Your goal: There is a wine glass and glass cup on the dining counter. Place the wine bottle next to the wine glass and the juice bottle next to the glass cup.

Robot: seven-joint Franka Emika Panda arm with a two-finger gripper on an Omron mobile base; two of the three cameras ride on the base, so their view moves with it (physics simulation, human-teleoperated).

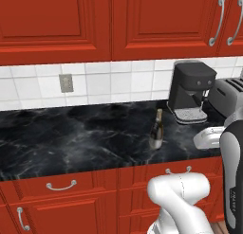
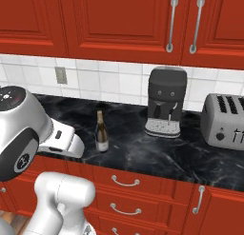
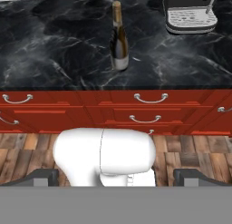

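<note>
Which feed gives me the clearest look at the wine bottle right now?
The hand view: the wine bottle stands upright, whole and largest there, label facing the camera. The left base view and right base view also show it whole on the counter, but smaller.

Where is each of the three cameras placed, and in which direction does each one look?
Left base view: behind the arm to its left, looking forward and down at the black counter with the wine bottle and coffee machine; the white arm rises at lower right.
Right base view: behind the arm to its right, same counter, with a toaster; the arm rises at lower left.
Hand view: on the hand, facing the counter front and drawers; dark finger tips stand wide apart.
All three share the wine bottle and coffee machine.
</note>
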